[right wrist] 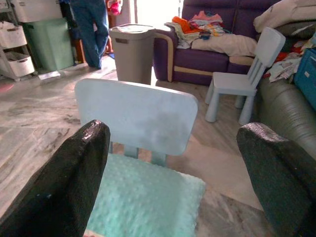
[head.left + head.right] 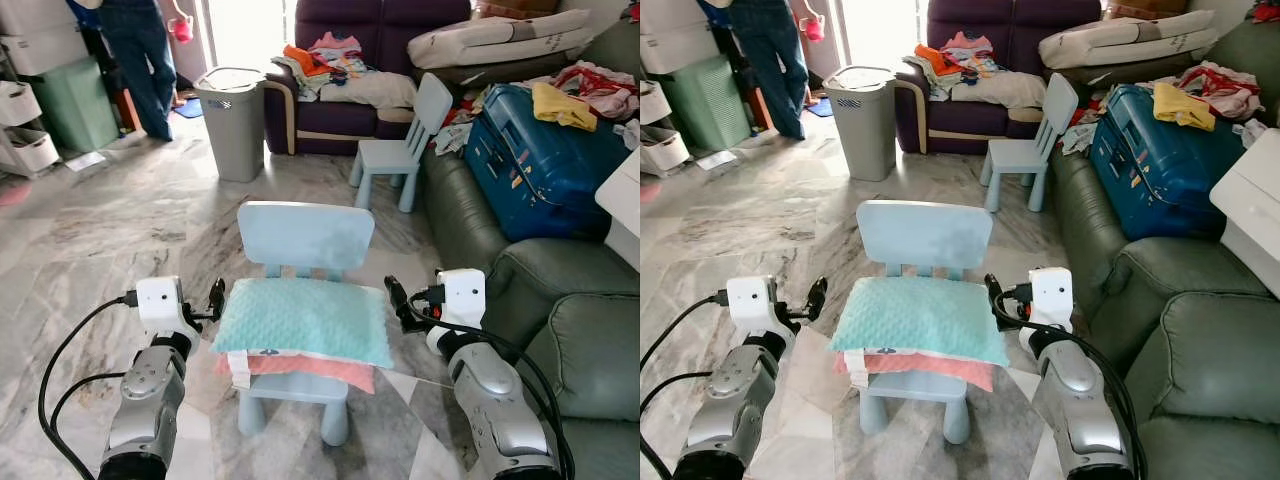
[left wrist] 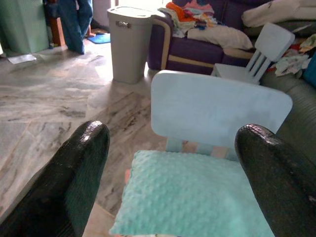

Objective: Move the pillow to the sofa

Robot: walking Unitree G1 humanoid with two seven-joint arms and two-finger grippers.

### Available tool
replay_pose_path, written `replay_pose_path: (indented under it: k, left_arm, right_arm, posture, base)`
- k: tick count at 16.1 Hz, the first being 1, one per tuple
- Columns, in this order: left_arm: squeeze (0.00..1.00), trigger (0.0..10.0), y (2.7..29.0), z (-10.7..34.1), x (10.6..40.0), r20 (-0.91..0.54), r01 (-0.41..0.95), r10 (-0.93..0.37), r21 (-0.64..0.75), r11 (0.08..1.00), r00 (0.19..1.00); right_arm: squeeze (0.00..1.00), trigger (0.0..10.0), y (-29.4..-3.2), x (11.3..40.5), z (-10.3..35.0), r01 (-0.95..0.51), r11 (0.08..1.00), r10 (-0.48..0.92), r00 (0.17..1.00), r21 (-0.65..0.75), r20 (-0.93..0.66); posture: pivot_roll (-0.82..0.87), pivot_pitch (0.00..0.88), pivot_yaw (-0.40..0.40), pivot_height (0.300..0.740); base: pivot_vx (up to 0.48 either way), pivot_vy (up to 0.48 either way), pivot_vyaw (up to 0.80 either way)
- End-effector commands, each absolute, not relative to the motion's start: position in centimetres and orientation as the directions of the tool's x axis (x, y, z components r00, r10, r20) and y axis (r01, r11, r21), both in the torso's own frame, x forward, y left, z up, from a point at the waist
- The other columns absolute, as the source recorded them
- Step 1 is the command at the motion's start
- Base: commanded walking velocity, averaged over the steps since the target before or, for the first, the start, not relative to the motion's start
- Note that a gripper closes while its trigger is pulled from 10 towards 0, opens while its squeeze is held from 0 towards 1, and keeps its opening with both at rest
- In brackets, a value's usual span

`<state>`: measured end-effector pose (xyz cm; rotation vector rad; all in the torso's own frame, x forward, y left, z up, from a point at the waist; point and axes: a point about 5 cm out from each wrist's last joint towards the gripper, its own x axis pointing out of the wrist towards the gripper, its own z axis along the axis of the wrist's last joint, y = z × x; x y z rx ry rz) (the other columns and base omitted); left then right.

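Note:
A teal bumpy pillow (image 2: 305, 320) with a pink underside lies on the seat of a small light-blue chair (image 2: 305, 235) straight ahead of me. My left gripper (image 2: 215, 298) hovers at the pillow's left edge, and the left wrist view shows its fingers (image 3: 74, 177) spread wide with nothing between them. My right gripper (image 2: 395, 295) sits at the pillow's right edge, also open, its fingers (image 1: 69, 177) apart with the pillow and chair back beyond them. A grey-green sofa (image 2: 580, 340) stands close on my right.
A blue suitcase (image 2: 540, 160) and clothes lie on the grey-green sofa further back. A second small chair (image 2: 405, 150), a grey bin (image 2: 232, 120) and a purple sofa (image 2: 340, 115) piled with laundry stand behind. A person (image 2: 140, 50) stands at the far left near white drawers (image 2: 25, 110).

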<state>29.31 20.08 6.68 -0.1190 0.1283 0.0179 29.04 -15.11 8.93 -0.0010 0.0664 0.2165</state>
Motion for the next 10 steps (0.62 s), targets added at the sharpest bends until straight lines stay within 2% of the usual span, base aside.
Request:
replay_pose_path:
  k: [1, 9, 10]
  left_arm:
    - [0.00, 10.0, 20.39, 7.36, 29.55, -0.109, -0.024, 0.011, -0.112, 0.993, 0.994]
    - [0.00, 10.0, 20.47, 7.01, 29.40, -0.129, -0.015, 0.001, -0.110, 0.994, 0.992]
    - [0.00, 10.0, 20.39, 6.95, 29.30, -0.130, -0.028, 0.012, -0.116, 0.993, 0.991]
  right_arm:
    - [0.00, 10.0, -15.26, 29.09, 9.52, -0.207, 0.978, 0.207, 0.977, 0.002, -0.045]
    - [0.00, 10.0, -15.25, 29.04, 9.47, -0.209, 0.978, 0.209, 0.977, -0.002, -0.047]
    - [0.00, 10.0, -15.29, 28.97, 9.47, -0.209, 0.978, 0.208, 0.977, -0.002, -0.048]
  posture:
    - [0.01, 0.016, 0.008, 0.740]
    - [0.01, 0.014, 0.008, 0.740]
    - [0.01, 0.015, 0.007, 0.740]
  base:
    - [0.412, 0.247, 0.00]
    - [0.405, 0.257, 0.00]
    - [0.000, 0.000, 0.00]
